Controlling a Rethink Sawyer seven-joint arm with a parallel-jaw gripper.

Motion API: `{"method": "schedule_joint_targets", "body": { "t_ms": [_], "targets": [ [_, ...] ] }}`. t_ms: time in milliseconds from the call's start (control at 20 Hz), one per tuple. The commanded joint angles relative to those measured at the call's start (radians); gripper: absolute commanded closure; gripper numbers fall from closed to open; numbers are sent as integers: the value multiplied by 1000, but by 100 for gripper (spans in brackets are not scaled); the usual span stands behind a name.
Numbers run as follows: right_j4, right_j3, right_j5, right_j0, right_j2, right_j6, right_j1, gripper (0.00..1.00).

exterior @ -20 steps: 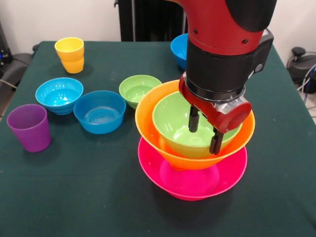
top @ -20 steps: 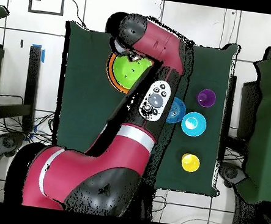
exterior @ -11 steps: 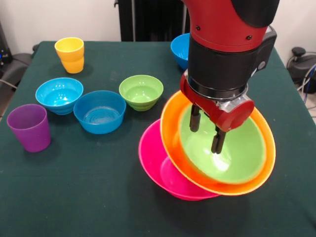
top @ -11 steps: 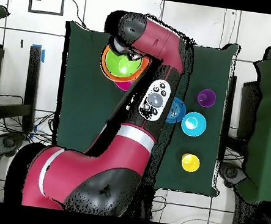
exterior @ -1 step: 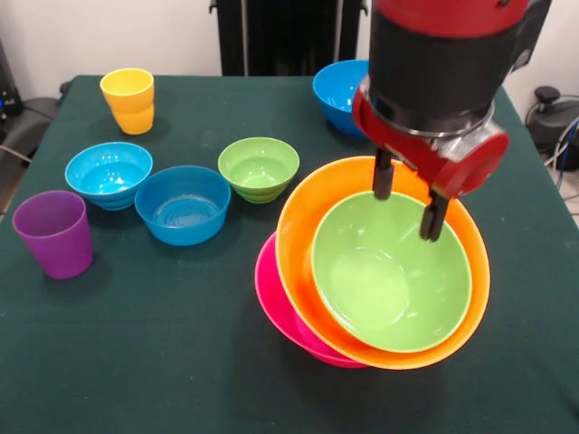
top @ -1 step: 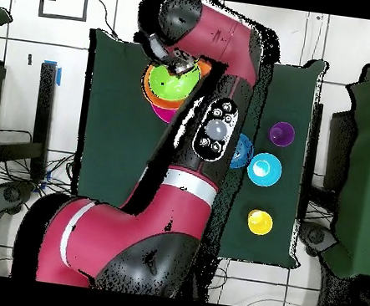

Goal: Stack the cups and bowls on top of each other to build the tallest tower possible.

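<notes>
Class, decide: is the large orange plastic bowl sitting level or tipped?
Tipped. The large orange plastic bowl leans toward the camera, its opening facing us, sliding off the pink bowl beneath.

A dark green cloth covers the tabletop (exterior @ -1 step: 181, 362) beneath the pincer. Beyond the tabletop's far edge, behind the pincer, stands a black column (exterior @ -1 step: 271, 36) against a pale wall (exterior @ -1 step: 109, 32). From overhead, a white tiled floor (top @ -1 step: 355, 39) surrounds the tabletop, with black cables (top @ -1 step: 19, 159) strewn well apart from the pincer.
</notes>
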Motion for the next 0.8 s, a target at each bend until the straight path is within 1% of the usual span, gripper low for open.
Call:
{"method": "schedule_joint_targets", "body": {
  "t_ms": [50,350,600,800],
  "targets": [
    [-63,-45,48,-16,66,-21,25,0],
    [-67,-50,56,-19,65,-23,23,0],
    [-65,-88,97,-24,52,-21,29,0],
    [-69,-82,87,-26,56,-27,30,0]
  ]
}}
